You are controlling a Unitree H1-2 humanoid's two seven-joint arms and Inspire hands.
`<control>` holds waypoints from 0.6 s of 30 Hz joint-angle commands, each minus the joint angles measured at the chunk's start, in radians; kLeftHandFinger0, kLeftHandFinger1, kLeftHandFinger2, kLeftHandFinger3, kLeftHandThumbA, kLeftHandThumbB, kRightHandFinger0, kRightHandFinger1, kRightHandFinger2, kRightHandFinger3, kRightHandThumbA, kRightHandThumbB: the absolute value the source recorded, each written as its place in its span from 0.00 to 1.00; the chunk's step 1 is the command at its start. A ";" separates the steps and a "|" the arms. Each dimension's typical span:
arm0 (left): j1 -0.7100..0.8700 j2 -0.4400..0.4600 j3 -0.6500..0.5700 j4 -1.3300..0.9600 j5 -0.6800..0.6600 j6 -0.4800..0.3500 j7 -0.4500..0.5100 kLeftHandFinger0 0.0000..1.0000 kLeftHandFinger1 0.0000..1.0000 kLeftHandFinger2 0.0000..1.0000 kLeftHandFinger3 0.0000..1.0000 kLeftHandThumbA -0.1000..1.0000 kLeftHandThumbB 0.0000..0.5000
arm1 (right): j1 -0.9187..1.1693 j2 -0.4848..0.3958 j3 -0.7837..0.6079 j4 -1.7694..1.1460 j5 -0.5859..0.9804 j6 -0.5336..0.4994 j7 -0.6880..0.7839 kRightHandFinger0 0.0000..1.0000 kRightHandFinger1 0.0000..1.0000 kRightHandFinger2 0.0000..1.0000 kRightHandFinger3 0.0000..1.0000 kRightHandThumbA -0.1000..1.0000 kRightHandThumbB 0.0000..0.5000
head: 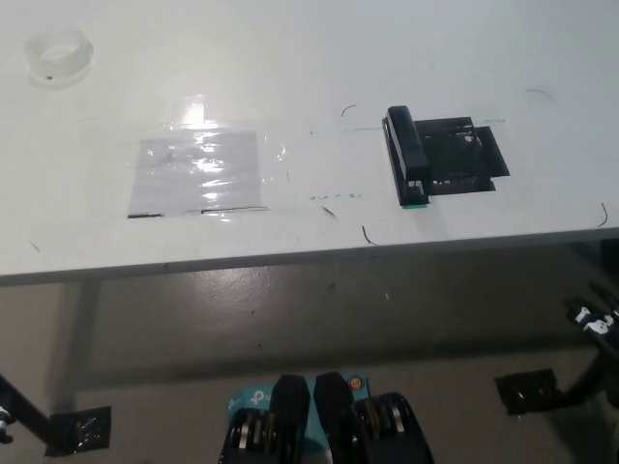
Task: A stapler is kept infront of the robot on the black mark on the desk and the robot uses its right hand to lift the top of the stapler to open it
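A black stapler lies closed on the white desk, along the left edge of a black mark. Its long axis runs away from me, with a small green tip at its near end. My black right hand hangs low at the right edge of the head view, below the desk's front edge and well short of the stapler. Only part of it shows, so its fingers cannot be judged. My black left hand just shows at the left edge.
A roll of clear tape sits at the far left of the desk. A taped clear sheet lies on the desk's left part. The desk's front edge runs across the picture, with grey floor below it.
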 commanded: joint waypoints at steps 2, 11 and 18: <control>0.003 0.012 0.012 -0.020 -0.023 -0.002 -0.006 0.46 0.49 0.63 0.77 0.67 0.10 | 0.012 0.057 0.087 -0.153 0.158 0.156 -0.005 0.56 0.59 0.74 0.93 1.00 0.35; 0.002 0.009 0.010 -0.019 -0.026 0.003 -0.003 0.47 0.50 0.64 0.79 0.68 0.10 | -0.078 0.052 0.250 -0.191 0.128 0.156 -0.032 0.52 0.55 0.69 0.90 1.00 0.30; 0.001 0.014 0.009 -0.007 -0.031 -0.017 -0.013 0.44 0.49 0.64 0.79 0.69 0.10 | -0.189 0.077 0.247 -0.141 0.179 0.156 -0.080 0.55 0.56 0.71 0.94 1.00 0.29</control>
